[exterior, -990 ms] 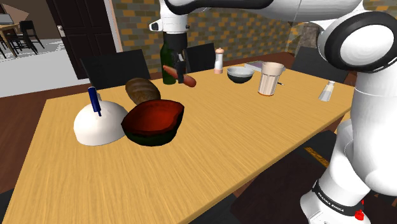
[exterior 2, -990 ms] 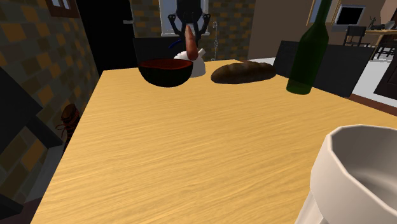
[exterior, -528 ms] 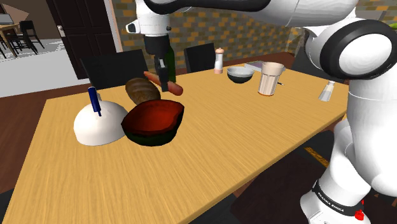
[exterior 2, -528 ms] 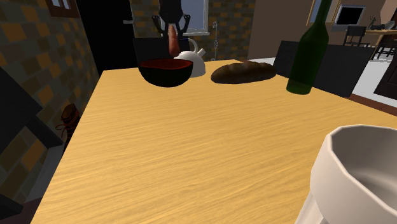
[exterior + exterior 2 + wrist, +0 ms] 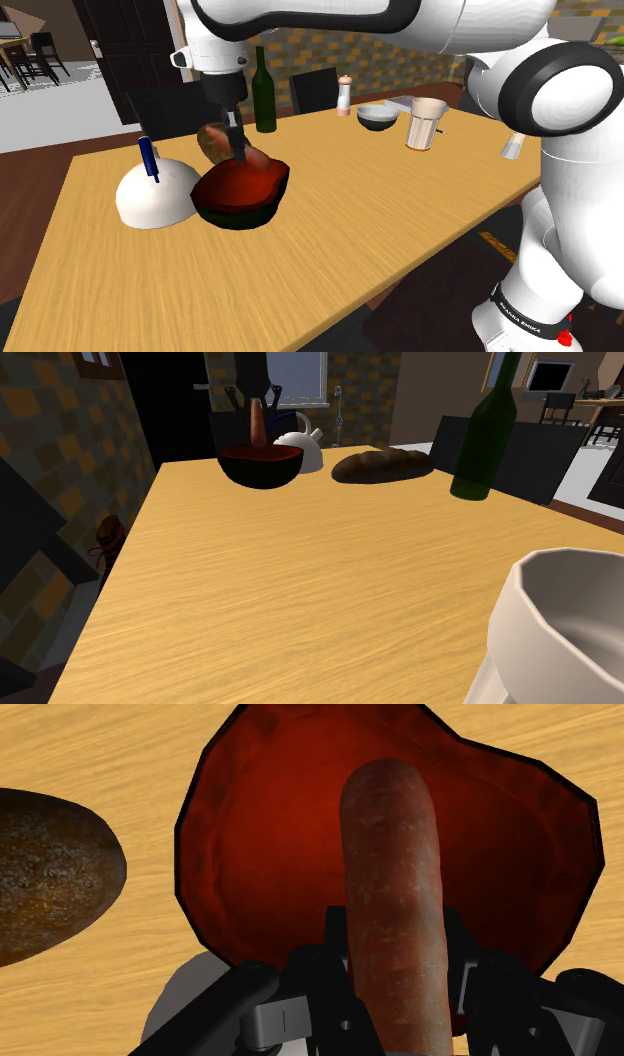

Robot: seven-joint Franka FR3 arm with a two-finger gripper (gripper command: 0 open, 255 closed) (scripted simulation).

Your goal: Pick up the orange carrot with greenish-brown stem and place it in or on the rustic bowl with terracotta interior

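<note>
**Setting:** dining room in a private home.

**Furniture:** one long wooden table (image 5: 330, 270) with a light plank-grain top; dark chairs (image 5: 180, 108) drawn up along its far side.

**Table contents:**
- loaf of bread (image 5: 383, 464)
- green wine bottle (image 5: 487, 437)
- rustic bowl (image 5: 232, 214), dark outside, red inside
- white domed vessel (image 5: 155, 197) with a blue handle
- small grey bowl (image 5: 377, 118)
- tan cup (image 5: 426, 124)
- pale shaker (image 5: 345, 95)
- clear shaker (image 5: 513, 145) near the table's edge

**Room shell:** patterned brick walls (image 5: 400, 45); window (image 5: 298, 372) behind the table; reddish-brown wooden floor (image 5: 40, 150); dark panelled doors (image 5: 130, 40).

**Adjoining space:** a lighter room beyond an opening beside the doors, holding a second dining set (image 5: 30, 52).
</note>
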